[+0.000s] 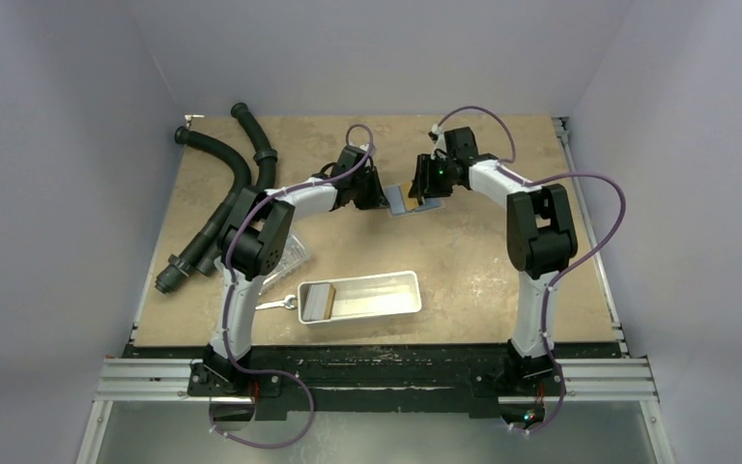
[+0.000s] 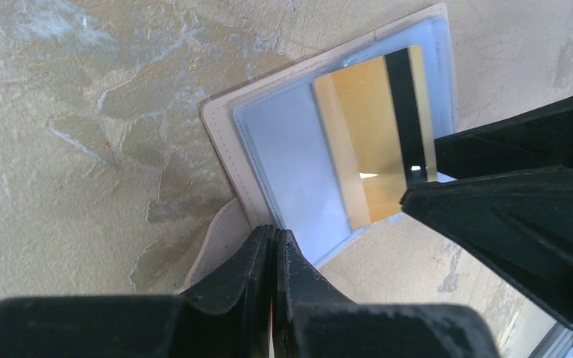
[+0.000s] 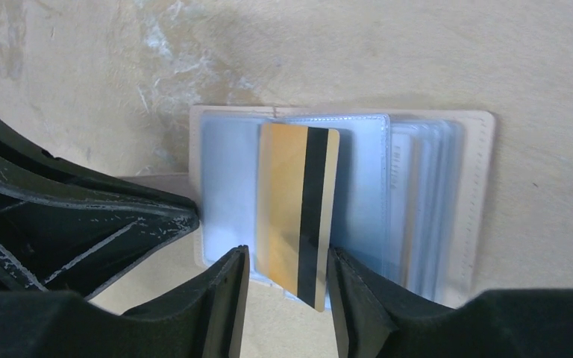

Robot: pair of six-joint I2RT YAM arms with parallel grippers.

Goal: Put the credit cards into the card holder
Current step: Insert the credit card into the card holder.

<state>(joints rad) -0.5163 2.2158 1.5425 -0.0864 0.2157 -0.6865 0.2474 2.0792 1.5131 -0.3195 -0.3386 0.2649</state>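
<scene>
The card holder [image 1: 401,203] [image 2: 283,149] [image 3: 418,186] lies open at the back middle of the table, blue sleeves facing up. A gold credit card [image 2: 373,134] [image 3: 291,194] with a black stripe lies on its sleeves, one end sticking out past the holder's edge. My right gripper [image 1: 427,191] [image 3: 287,253] is open, its fingers on either side of that end without pinching it. My left gripper [image 1: 379,198] [image 2: 272,233] is shut on the holder's edge, beside a raised beige flap [image 2: 216,239]. Another tan credit card [image 1: 317,300] lies in the white tray.
The long white tray [image 1: 386,307] sits near the front edge. A silver wrench [image 1: 272,304] lies at its left end. A clear plastic box [image 1: 298,249] is under the left arm. Black hoses [image 1: 222,184] cover the left side of the table.
</scene>
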